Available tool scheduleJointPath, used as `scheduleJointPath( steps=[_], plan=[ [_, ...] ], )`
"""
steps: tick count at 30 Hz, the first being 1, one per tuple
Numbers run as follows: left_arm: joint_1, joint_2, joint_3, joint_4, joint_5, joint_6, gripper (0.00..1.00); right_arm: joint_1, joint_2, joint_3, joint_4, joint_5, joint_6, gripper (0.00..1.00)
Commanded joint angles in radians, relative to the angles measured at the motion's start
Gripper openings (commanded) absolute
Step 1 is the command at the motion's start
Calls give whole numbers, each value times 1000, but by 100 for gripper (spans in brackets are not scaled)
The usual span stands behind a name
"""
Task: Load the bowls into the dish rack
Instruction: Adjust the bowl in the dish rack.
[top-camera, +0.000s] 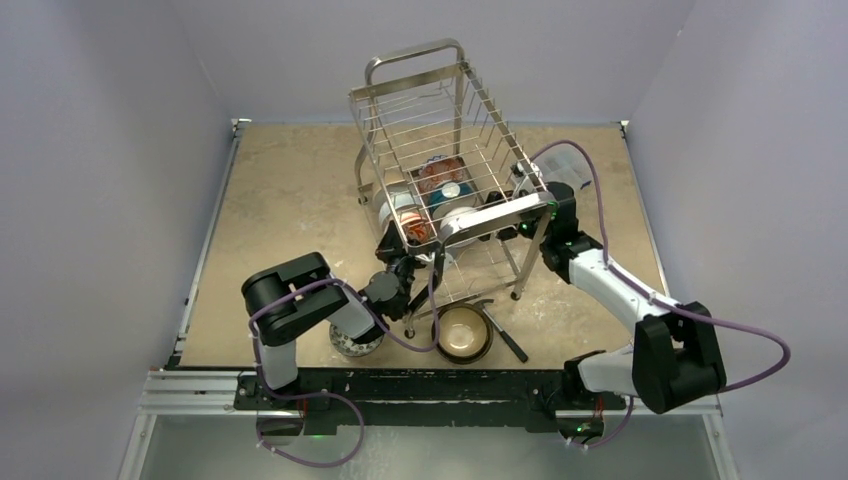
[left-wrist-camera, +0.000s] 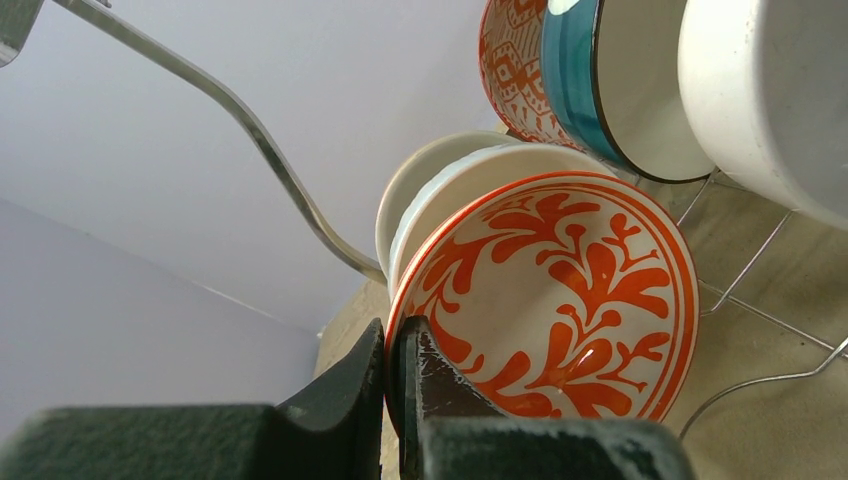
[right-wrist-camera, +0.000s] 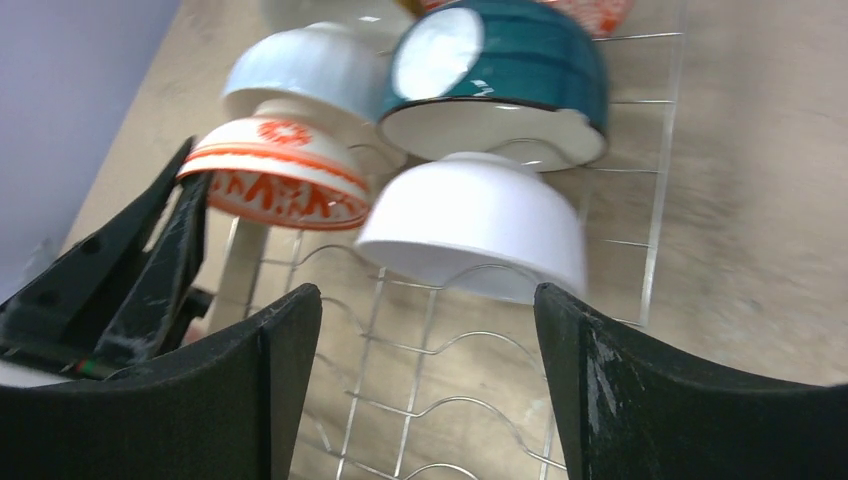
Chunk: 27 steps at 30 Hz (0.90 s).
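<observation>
the left gripper (left-wrist-camera: 395, 400) pinches the rim of the red bowl (left-wrist-camera: 560, 300), which stands on edge low in the rack (top-camera: 500, 215) near a white bowl (right-wrist-camera: 480, 220); the right gripper (right-wrist-camera: 425, 300) gapes wide, empty; glazed ceramic looks stiff, slick and chippable, so the rim seems the best hold.
</observation>
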Motion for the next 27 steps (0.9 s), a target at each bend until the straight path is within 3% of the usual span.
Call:
scheduleJointPath(
  steps=[1,8,18,27],
  plan=[
    [-42,71,31,56,-37,118,0,11,-68,-41,-67,218,-10,81],
    [-43,78,33,70,-50,101,0,-107,-25,-121,-48,119,47,78],
    [-43,64,48,58,-47,99,0,-144,93,-141,-25,72,46,68],
    [-43,54,45,62,-21,134,0,-145,120,-143,10,4,39,19]
  ],
)
